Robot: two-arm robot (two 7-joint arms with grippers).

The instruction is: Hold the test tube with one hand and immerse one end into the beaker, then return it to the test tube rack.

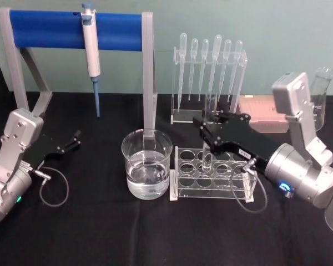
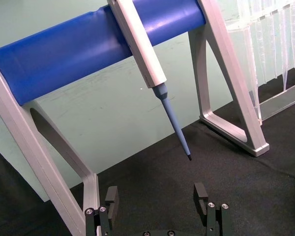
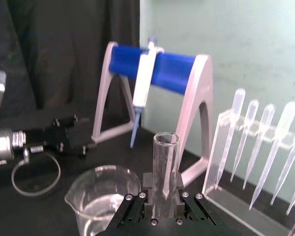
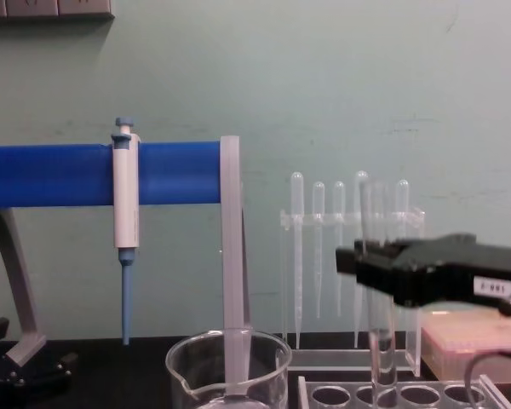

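The clear glass test tube [image 3: 165,157] is smooth and shiny. The wide clear glass beaker [image 1: 134,158] shines too. The flat black right gripper [image 3: 164,183] looks like dull, matt plastic, and its round silver wrist [image 1: 291,172] looks like smooth metal. The clear plastic rack with round holes [image 1: 211,191] is glossy. The black table cloth [image 1: 100,233] is matt and a bit rough.

One test tube [image 1: 207,158], one beaker [image 1: 146,164], six pipettes [image 1: 217,66]

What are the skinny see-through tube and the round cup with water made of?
The clear round-bottomed test tube, held in the right gripper, looks like smooth glass: see-through and shiny. The wide clear beaker is probably glass too, given its glossy spouted rim.
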